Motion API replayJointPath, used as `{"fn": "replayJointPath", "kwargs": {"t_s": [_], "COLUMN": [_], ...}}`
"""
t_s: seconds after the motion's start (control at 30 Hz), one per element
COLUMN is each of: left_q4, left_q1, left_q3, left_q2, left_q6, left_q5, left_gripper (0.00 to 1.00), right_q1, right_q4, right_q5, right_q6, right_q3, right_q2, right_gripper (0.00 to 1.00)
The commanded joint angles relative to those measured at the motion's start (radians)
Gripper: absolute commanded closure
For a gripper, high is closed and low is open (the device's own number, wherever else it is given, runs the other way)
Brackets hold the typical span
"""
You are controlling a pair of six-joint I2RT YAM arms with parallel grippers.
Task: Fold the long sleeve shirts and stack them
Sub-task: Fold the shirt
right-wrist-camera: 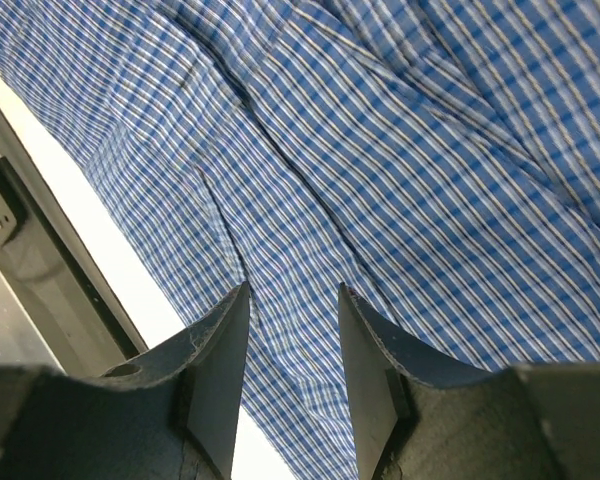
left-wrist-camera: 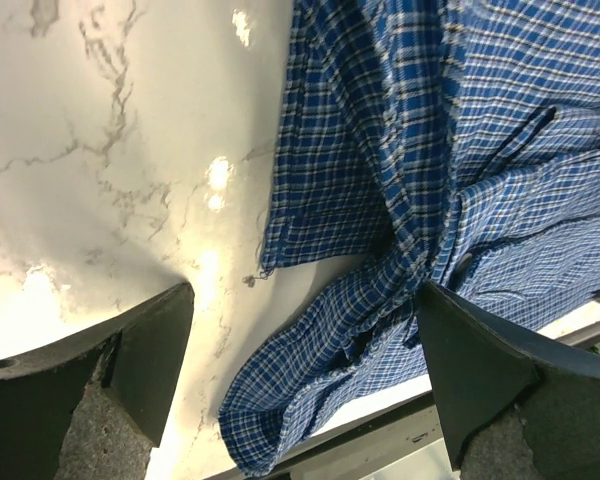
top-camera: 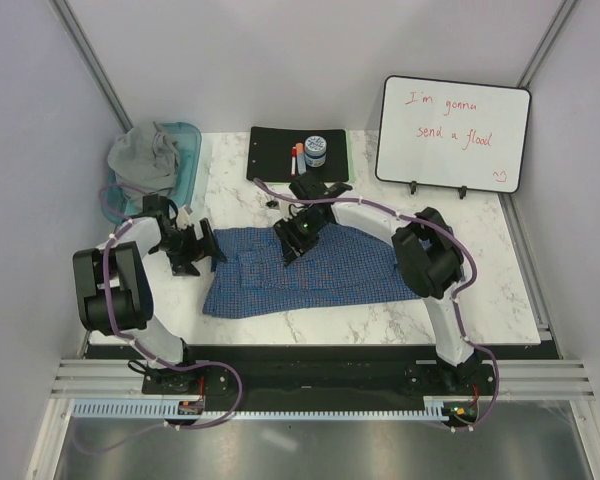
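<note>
At the far left, the plain grey shirt (top-camera: 145,150) lies crumpled in a soft heap in the translucent teal plastic tub (top-camera: 193,140), so I judge that its folding is not yet begun. Next comes the left hand (top-camera: 195,250), just at the left edge of the blue-and-white checked shirt (top-camera: 330,275). In the left wrist view its fingers (left-wrist-camera: 150,340) stand wide apart and hold nothing; between them shows the glossy marble-pattern table (left-wrist-camera: 110,150) and a loose, twisted edge of the cloth. The checked shirt lies in the middle of the table as a rough rectangle, flat in most places but with creases and a bunched part on its left side. It looks only partly arranged, not a finished neat fold, and nothing is stacked, so most of the task seems to remain. The fabric is a thin woven cotton kind with a fine check, which wrinkles easily. The right hand (top-camera: 290,245) is over the upper middle of this shirt; in the right wrist view its fingers (right-wrist-camera: 220,350) leave only a narrow gap, and I see no cloth pinched between them. At the far right stands a whiteboard (top-camera: 455,130) with red writing.
</note>
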Motion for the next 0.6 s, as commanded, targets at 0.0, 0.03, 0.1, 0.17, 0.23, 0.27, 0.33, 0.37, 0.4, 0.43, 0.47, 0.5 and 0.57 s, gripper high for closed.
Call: {"fn": "replayJointPath", "kwargs": {"t_s": [0.0, 0.03, 0.1, 0.17, 0.23, 0.27, 0.33, 0.37, 0.4, 0.43, 0.47, 0.5, 0.57], "left_q4": [0.097, 0.117, 0.134, 0.151, 0.152, 0.160, 0.168, 0.180, 0.186, 0.189, 0.191, 0.197, 0.200], "left_q1": [-0.010, -0.013, -0.019, -0.030, -0.031, -0.031, -0.031, -0.033, -0.034, -0.038, -0.045, -0.047, -0.057], "left_q3": [-0.040, -0.048, -0.068, -0.077, -0.089, -0.094, -0.100, -0.106, -0.111, -0.114, -0.119, -0.122, -0.134], "left_q2": [0.022, 0.025, 0.035, 0.046, 0.063, 0.066, 0.066, 0.062, 0.057, 0.048, 0.045, 0.045, 0.040], "left_q6": [0.011, 0.007, -0.002, -0.006, -0.012, -0.014, -0.017, -0.019, -0.019, -0.020, -0.020, -0.020, -0.034], "left_q5": [0.054, 0.073, 0.128, 0.145, 0.174, 0.188, 0.219, 0.231, 0.255, 0.263, 0.268, 0.274, 0.277], "left_gripper": [0.03, 0.06, 0.10, 0.12, 0.13, 0.13, 0.14, 0.14, 0.14, 0.15, 0.15, 0.16, 0.17], "right_q1": [0.031, 0.036, 0.051, 0.062, 0.076, 0.077, 0.080, 0.080, 0.082, 0.082, 0.082, 0.082, 0.083], "right_q4": [0.026, 0.027, 0.029, 0.033, 0.043, 0.044, 0.050, 0.053, 0.056, 0.056, 0.058, 0.061, 0.061], "right_q5": [-0.036, -0.036, -0.038, -0.035, -0.021, -0.018, -0.016, -0.013, -0.007, -0.006, -0.003, -0.001, 0.005], "right_q6": [0.035, 0.035, 0.039, 0.042, 0.040, 0.042, 0.051, 0.055, 0.057, 0.060, 0.062, 0.062, 0.065], "right_q3": [0.071, 0.080, 0.105, 0.119, 0.136, 0.143, 0.145, 0.145, 0.146, 0.146, 0.146, 0.146, 0.148], "right_q2": [0.052, 0.058, 0.086, 0.104, 0.132, 0.141, 0.166, 0.172, 0.181, 0.184, 0.187, 0.193, 0.198], "right_gripper": [0.52, 0.53, 0.53, 0.53, 0.54, 0.54, 0.55, 0.55, 0.55, 0.55, 0.55, 0.55, 0.55]}}
